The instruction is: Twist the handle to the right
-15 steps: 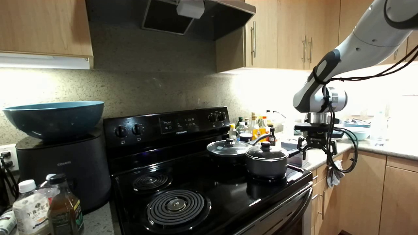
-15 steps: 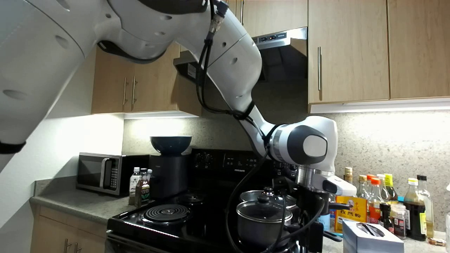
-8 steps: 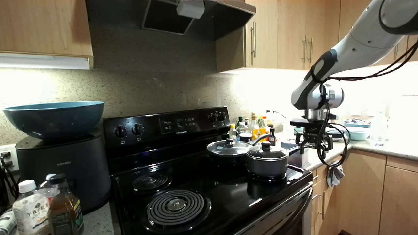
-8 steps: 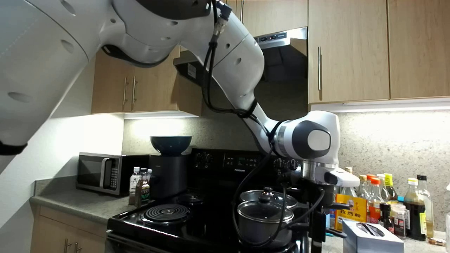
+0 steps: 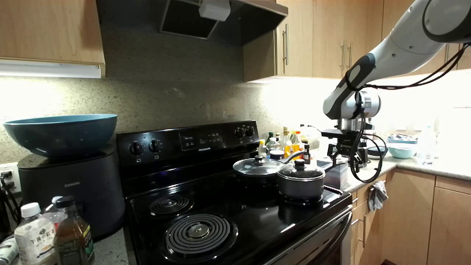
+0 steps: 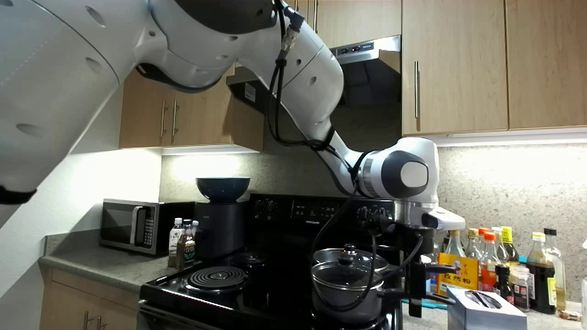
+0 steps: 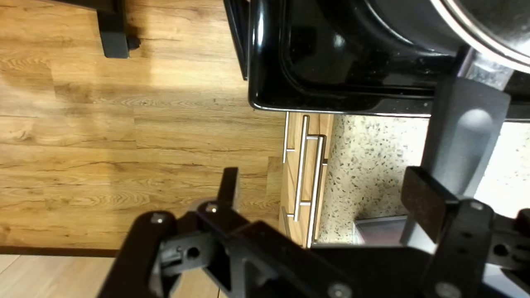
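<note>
A robot arm (image 6: 312,87) reaches beside a black stove (image 5: 257,224), its gripper (image 7: 329,193) pointing down and spread wide, the 2 fingers (image 7: 426,203) well apart and clasping nothing. The long dark handle (image 7: 463,136) of a lidded saucepan (image 5: 300,187) juts past the stove's edge above a speckled counter (image 7: 372,165). In the wrist view, the handle slants down from the saucepan at upper right and passes behind the finger at the right of that view, off to that side of the wide gap; the opposite finger stands well apart from it, seen against the wooden floor (image 7: 83,145). Whether finger and handle touch cannot be told. In an exterior view, the handle shows on either side of a dark gripper finger that hangs in front of it, its end near a white box (image 6: 486,318). A shallower lidded pan (image 5: 254,169) sits just beside the saucepan on the stove.
</note>
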### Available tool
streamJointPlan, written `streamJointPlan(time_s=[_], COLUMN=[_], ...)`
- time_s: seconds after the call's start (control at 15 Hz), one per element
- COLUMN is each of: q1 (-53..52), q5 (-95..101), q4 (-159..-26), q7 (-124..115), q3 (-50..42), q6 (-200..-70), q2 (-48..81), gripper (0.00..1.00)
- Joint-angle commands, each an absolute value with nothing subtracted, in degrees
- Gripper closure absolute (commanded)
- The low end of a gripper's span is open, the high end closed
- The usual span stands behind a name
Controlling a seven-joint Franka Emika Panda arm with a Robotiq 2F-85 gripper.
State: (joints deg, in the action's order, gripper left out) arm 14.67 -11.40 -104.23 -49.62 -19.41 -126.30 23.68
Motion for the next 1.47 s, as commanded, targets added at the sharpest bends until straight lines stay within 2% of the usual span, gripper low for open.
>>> streamJointPlan(time_s=[0.0,0.33,0.67,1.4], q1=[13.95,11.26,10.11,10.53], q5=[-9.17,-5.09,-4.11,1.18], q4=[-104.11,-111.19,-116.23,-112.59], q7=[-50.81,-52.02,-60.25,-74.57], q3=[-19.2,-19.08,-19.3,-19.7], q6=[-124.29,-117.93,-119.8,-122.24], q2=[22.76,16.9,13.95,16.87], gripper=[0.0,0.0,0.0,0.0])
